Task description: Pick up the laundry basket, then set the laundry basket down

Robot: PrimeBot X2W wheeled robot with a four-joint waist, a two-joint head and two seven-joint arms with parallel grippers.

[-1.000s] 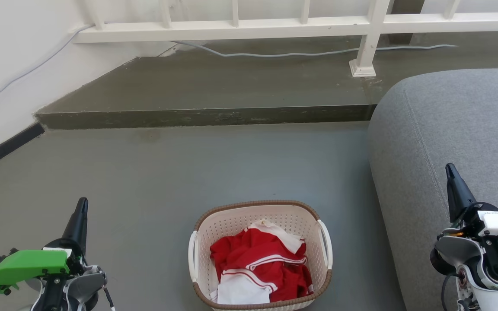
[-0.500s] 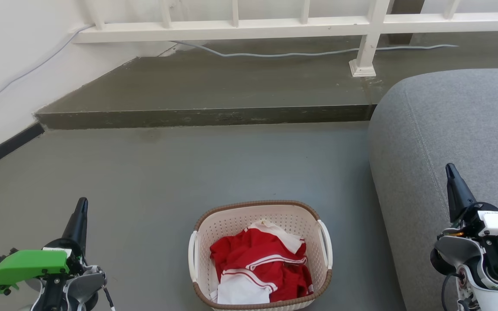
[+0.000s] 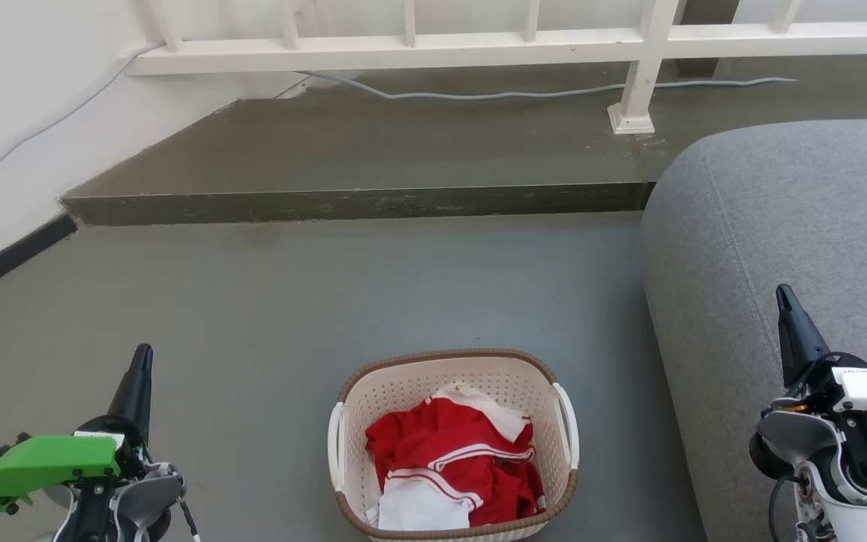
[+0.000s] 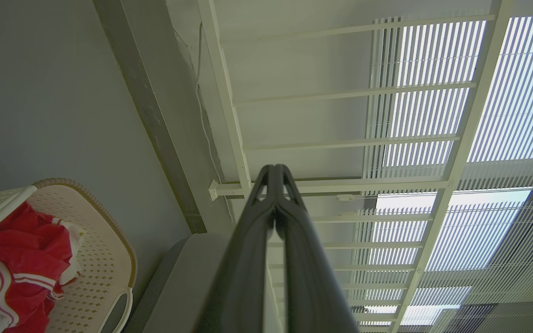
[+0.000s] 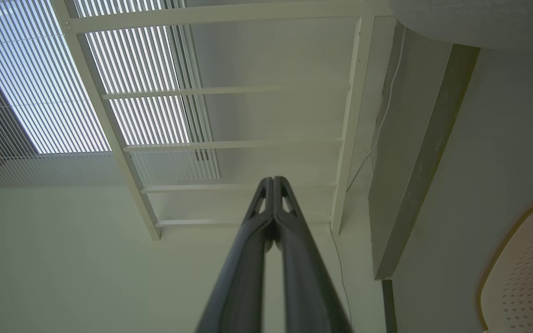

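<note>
The laundry basket (image 3: 411, 388) stands on the grey floor at the bottom centre of the head view, cream-white with perforated walls, a brown rim and white side handles. Red and white clothes (image 3: 452, 467) lie in it. Part of the basket (image 4: 95, 263) shows at the lower left of the left wrist view, and its corner (image 5: 516, 273) at the lower right of the right wrist view. My left gripper (image 3: 141, 360) hovers left of the basket, shut and empty, fingers (image 4: 273, 173) together. My right gripper (image 3: 783, 297) hangs to the right, over the sofa, shut and empty (image 5: 273, 181).
A grey sofa (image 3: 780, 226) fills the right side, close to the basket. A raised concrete step (image 3: 358, 202) crosses the floor ahead, with a white railing (image 3: 479, 45) and a grey cable (image 3: 479, 95) on it. A white wall (image 3: 19, 113) runs along the left.
</note>
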